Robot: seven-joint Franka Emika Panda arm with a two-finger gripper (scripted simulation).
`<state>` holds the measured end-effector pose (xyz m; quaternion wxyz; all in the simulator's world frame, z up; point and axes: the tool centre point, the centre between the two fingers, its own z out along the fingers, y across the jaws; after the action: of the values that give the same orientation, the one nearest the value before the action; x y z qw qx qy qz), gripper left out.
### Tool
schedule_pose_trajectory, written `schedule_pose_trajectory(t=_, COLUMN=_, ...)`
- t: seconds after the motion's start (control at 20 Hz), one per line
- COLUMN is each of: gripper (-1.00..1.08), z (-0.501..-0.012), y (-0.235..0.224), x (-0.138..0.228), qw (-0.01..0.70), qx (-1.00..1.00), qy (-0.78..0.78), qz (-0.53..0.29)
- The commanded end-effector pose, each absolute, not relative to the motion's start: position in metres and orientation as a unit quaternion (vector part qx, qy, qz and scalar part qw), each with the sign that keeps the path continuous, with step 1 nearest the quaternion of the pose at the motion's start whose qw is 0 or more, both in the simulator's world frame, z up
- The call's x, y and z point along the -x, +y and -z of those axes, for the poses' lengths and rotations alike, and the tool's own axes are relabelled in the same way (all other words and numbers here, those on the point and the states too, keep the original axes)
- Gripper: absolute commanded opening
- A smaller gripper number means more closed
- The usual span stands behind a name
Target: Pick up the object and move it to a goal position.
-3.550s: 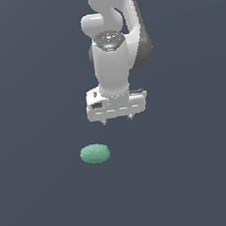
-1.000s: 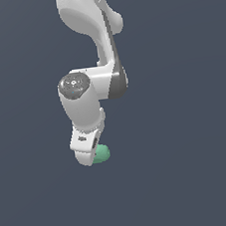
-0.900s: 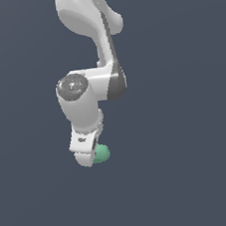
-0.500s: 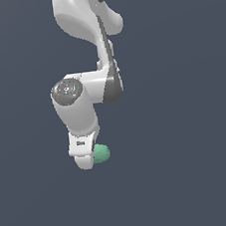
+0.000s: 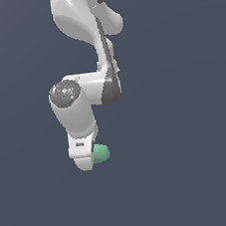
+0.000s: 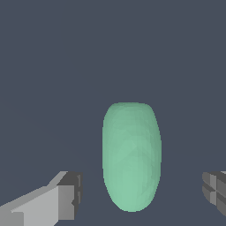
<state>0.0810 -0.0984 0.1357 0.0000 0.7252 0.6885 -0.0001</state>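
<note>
The object (image 6: pixel 131 155) is a smooth mint-green oval blob lying lengthwise between my two fingers in the wrist view. A clear gap shows on each side of it, with one grey fingertip pad (image 6: pixel 70 194) on one side and the other pad (image 6: pixel 215 189) at the frame's edge. My gripper (image 6: pixel 142 193) is open and straddles the blob without touching it. In the exterior view the white gripper (image 5: pixel 86 162) hangs low and covers most of the object (image 5: pixel 103 153), which peeks out on the exterior view's right of it.
A plain dark blue-grey surface fills both views. The white arm (image 5: pixel 84 48) rises above the gripper in the exterior view. No other object shows.
Since 3.5 s ago the gripper has turned and come down over the object. In the last second it sank slightly lower around it; the object has stayed in place.
</note>
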Motion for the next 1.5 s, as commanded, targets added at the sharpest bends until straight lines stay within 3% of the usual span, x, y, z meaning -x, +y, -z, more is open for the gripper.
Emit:
schedule_pose_trajectory(t=0.0, gripper=1.00, z=-0.134, y=-0.098, x=-0.081, qw=0.000, qx=-0.725, qy=0.689, qz=0.000)
schedule_pose_trajectory(t=0.5, gripper=1.00, z=-0.090, y=-0.098, x=-0.080, qw=0.000, qx=-0.723, qy=0.690, qz=0.000)
schedule_pose_trajectory(t=0.85, gripper=1.00, z=-0.086, y=-0.098, x=-0.081, qw=0.000, qx=-0.724, qy=0.690, qz=0.000)
schedule_pose_trajectory(t=0.9, gripper=-1.00, z=-0.086, y=-0.098, x=-0.081, qw=0.000, qx=-0.724, qy=0.690, qz=0.000)
schedule_pose_trajectory(t=1.45, gripper=-1.00, z=-0.085, y=-0.098, x=-0.081, qw=0.000, qx=-0.724, qy=0.690, qz=0.000)
